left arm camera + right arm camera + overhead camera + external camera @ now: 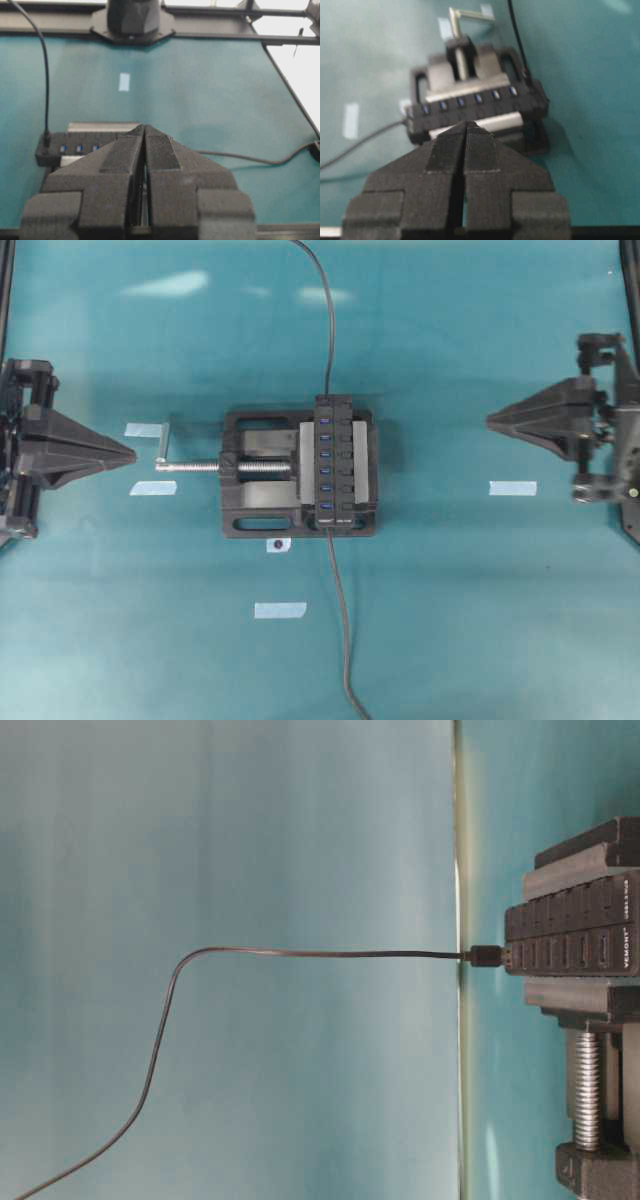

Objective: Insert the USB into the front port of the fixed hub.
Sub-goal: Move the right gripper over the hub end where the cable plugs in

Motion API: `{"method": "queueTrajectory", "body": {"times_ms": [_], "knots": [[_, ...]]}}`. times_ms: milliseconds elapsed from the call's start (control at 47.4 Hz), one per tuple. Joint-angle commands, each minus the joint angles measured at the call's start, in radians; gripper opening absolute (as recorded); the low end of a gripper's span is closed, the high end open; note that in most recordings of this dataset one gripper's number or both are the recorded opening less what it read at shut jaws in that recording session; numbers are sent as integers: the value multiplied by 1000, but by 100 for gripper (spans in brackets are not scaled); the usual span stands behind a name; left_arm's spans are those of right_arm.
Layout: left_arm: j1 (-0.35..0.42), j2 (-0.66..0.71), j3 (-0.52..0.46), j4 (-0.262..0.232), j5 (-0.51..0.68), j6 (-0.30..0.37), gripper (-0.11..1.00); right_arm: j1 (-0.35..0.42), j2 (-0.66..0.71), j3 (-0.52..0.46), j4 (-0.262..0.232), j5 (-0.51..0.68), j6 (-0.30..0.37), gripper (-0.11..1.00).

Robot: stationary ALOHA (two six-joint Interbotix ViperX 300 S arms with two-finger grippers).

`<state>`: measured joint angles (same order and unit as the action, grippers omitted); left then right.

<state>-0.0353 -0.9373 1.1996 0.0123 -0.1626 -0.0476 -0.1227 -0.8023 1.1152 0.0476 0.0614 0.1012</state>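
Shut tight and empty at the worktop (450,620) edges: left claw (130,453), right claw (492,421), the right somewhat nearer. Between them, gripped in the vise (255,505), the fixed hub (335,460), long axis across both claws' line. Seemingly seated in its front end port: the USB (487,957), cable trailing away. Nothing between but the vise handle (163,445) on the left.

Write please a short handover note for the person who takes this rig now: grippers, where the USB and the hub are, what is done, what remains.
Left gripper: shut, empty, left of the vise.
Right gripper: shut, empty, right of the vise.
Fixed hub: clamped in the vise at table centre.
USB: its plug sits at the hub's front end; the cable runs off toward the table's far edge.
Done: the plug looks inserted, though how deep it sits cannot be told.
Left: confirm the seating; otherwise nothing is visibly pending.
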Motion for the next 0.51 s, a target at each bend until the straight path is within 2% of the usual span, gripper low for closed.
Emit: {"method": "queueTrajectory", "body": {"times_ms": [0, 169, 486], "knots": [[2, 6, -28, 2, 0, -3, 0, -18, 46, -58, -23, 31, 5, -4], [2, 6, -28, 2, 0, -8, 0, -58, 124, -112, -46, 46, -14, -4], [-2, 3, -23, 2, 0, -8, 0, -112, 267, -193, -51, 46, -114, -4]]}}
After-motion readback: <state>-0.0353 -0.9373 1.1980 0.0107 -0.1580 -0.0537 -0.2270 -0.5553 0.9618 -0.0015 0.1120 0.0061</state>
